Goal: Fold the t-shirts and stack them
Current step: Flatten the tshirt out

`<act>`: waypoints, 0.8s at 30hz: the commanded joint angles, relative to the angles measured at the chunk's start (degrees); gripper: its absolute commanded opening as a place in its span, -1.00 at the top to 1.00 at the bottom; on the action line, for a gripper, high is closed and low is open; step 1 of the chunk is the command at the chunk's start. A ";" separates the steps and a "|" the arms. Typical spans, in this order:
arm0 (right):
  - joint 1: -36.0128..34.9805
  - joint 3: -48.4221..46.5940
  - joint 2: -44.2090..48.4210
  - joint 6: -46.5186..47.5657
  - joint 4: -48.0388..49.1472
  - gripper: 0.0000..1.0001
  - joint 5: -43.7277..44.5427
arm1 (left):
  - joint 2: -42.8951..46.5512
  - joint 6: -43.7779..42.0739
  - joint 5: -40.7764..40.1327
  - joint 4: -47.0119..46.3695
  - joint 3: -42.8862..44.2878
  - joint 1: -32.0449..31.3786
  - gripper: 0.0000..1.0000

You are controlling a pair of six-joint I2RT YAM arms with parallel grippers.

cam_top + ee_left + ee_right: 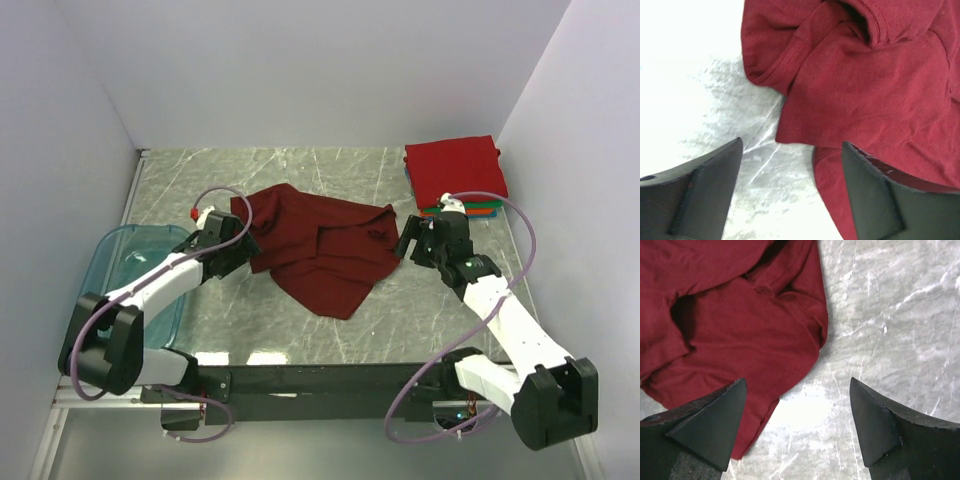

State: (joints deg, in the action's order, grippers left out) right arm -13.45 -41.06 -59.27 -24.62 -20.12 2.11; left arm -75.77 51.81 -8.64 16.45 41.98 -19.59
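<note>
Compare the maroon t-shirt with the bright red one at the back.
The maroon t-shirt lies crumpled and spread out; the bright red t-shirt is folded flat. The maroon t-shirt rests directly on the table; the bright red t-shirt tops a stack. Both are plain reddish cloth.

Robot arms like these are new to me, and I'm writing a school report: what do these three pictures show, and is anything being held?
Two white robot arms are bolted at the near edge of a marble-patterned table. The wide picture comes from a fixed camera above and behind them. Each close-up comes from a camera on one wrist, and the dark wedges at the bottom are that hand's own two fingers. A crumpled maroon t-shirt lies mid-table, between the left hand and the right hand. Folded shirts, a red one on top, are stacked at the far right. A teal plastic bin sits on the left. Both hands are open and hold nothing.
</note>
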 commanded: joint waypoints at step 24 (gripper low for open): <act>0.18 3.27 4.86 -0.08 1.22 -0.78 2.46 | -16.34 -0.74 3.46 -4.49 6.10 0.00 0.48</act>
State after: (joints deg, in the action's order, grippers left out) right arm -13.45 -38.17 -55.37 -24.62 -20.18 3.33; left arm -91.50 51.81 -5.26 10.98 46.74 -19.57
